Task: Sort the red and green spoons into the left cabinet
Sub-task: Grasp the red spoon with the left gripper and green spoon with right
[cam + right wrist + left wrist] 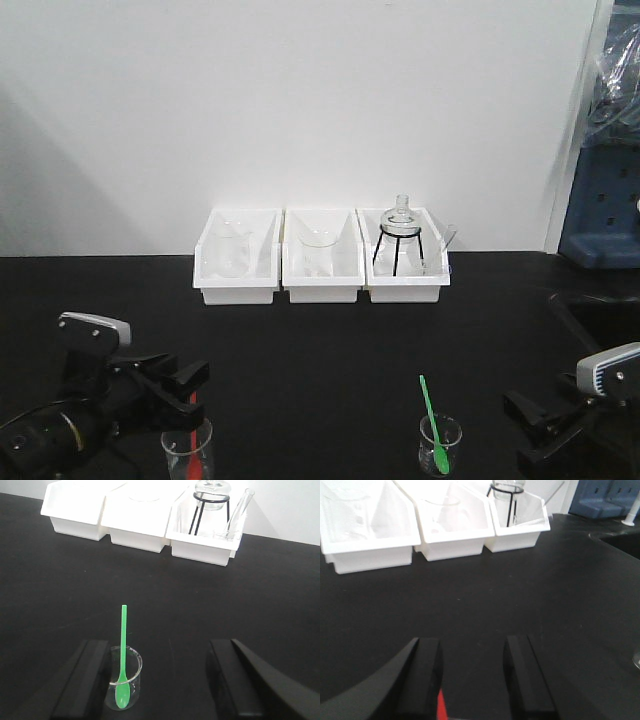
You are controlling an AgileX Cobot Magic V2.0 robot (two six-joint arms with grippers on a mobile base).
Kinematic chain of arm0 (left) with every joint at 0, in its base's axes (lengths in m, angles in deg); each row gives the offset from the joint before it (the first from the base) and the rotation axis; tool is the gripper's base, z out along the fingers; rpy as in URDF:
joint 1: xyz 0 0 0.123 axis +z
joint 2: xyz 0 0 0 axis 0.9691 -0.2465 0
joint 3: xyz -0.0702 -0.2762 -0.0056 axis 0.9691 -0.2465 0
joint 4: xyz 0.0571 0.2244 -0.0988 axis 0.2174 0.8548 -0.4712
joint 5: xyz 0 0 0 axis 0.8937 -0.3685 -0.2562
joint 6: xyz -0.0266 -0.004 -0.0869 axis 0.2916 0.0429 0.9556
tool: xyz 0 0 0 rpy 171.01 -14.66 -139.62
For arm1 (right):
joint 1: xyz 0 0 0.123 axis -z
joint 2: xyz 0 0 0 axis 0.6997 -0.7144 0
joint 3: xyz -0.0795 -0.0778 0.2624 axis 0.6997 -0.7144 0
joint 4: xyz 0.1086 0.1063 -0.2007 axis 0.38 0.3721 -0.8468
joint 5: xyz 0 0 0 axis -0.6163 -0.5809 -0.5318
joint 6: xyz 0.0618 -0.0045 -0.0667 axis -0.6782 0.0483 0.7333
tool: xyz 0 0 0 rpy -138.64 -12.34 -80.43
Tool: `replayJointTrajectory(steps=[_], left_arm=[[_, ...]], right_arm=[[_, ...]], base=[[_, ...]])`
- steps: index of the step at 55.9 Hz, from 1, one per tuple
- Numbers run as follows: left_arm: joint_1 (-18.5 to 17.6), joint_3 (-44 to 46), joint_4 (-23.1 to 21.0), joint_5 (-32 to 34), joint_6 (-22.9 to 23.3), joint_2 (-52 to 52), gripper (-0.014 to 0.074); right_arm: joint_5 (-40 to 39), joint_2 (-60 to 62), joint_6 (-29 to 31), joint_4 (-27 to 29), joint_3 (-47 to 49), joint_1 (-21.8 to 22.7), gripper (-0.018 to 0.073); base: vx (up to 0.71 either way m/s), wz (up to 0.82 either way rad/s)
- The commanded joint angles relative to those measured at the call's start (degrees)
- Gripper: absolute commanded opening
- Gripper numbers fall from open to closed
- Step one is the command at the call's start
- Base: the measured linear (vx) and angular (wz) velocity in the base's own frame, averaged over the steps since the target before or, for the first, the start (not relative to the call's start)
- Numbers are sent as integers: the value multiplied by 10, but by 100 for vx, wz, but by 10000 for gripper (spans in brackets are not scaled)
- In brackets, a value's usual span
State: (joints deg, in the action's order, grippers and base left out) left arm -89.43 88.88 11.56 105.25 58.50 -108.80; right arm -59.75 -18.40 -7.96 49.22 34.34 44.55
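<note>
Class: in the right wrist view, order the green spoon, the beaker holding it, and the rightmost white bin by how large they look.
1. the rightmost white bin, largest even though farthest from the camera.
2. the green spoon, longer than its holder is tall, though thin.
3. the beaker, equally near the camera as the spoon.

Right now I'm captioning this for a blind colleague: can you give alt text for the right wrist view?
A green spoon stands bowl-down in a small clear beaker on a black table, by one finger of the open right pincer. Three white bins sit at the back; the rightmost holds a glass flask on a black wire stand.
</note>
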Motion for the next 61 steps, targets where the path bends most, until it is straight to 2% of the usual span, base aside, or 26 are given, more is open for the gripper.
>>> replayJointTrajectory(steps=[1, 16, 26, 31, 38, 44, 61], left_arm=[[-6, 35, -11, 48, 4, -4, 426], [-6, 79, -14, 43, 4, -59, 426], [-6, 84, -40, 44, -7, -60, 426], [-6, 84, -44, 20, -8, -56, 426], [-6, 84, -74, -14, -7, -58, 426], [-6, 84, -87, -3, -11, -63, 426], [-6, 84, -87, 44, -16, -96, 426]], right_arm=[[-37, 13, -1, 8, 18, 2, 480], [-30, 13, -1, 8, 18, 3, 480], [-30, 13, -1, 8, 18, 3, 480], [-26, 13, -1, 8, 18, 3, 480], [-19, 13, -1, 8, 18, 3, 480], [-15, 13, -1, 8, 18, 3, 480], [-13, 13, -1, 8, 18, 3, 480]], base=[[0, 0], [0, 0], [0, 0], [0, 0], [0, 0], [0, 0], [0, 0]])
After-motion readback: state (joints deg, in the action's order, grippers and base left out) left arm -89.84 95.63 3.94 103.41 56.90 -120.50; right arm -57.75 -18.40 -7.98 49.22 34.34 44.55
